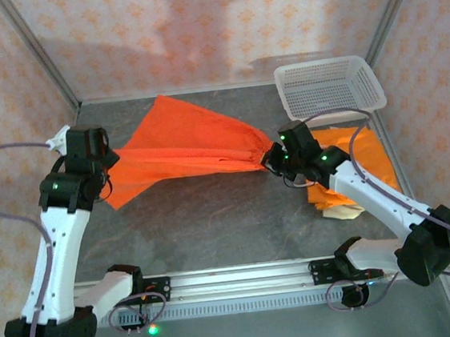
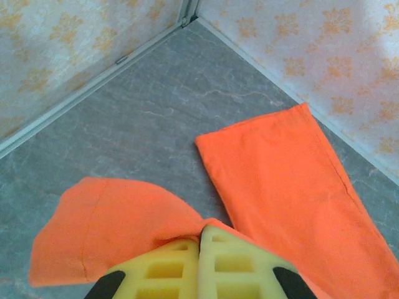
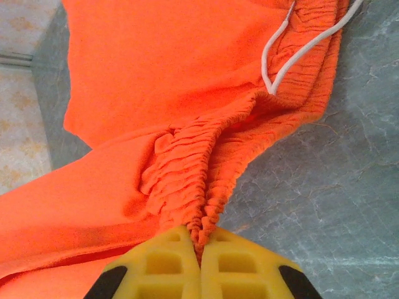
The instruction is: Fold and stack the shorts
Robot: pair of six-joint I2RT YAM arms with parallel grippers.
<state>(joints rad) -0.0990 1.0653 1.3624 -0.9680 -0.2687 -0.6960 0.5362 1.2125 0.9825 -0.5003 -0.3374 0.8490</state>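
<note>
Left hand [image 1: 110, 159] [image 2: 199, 235]: clenched on a fold of the orange shorts [image 1: 190, 144] [image 2: 287, 180] at the leg end, yellow pads pressed together with cloth bunched between them. Right hand [image 1: 269, 160] [image 3: 201, 238]: clenched on the gathered elastic waistband [image 3: 187, 180] of the same garment. The orange shorts span the gap between the two hands, drawn into a narrow pleat at the right hand and fanning wide toward the left hand. One leg lies flat on the table [image 1: 214, 218] just ahead of the left hand. A white drawstring [image 3: 293, 50] loops across the waistband ahead of the right hand. Behind the right hand, under its forearm, a second orange shorts [image 1: 368, 153] lies on the table, with the beige shorts [image 1: 342, 212] showing at its near edge. A white basket [image 1: 329, 85] stands ahead and to the right of the right hand.
</note>
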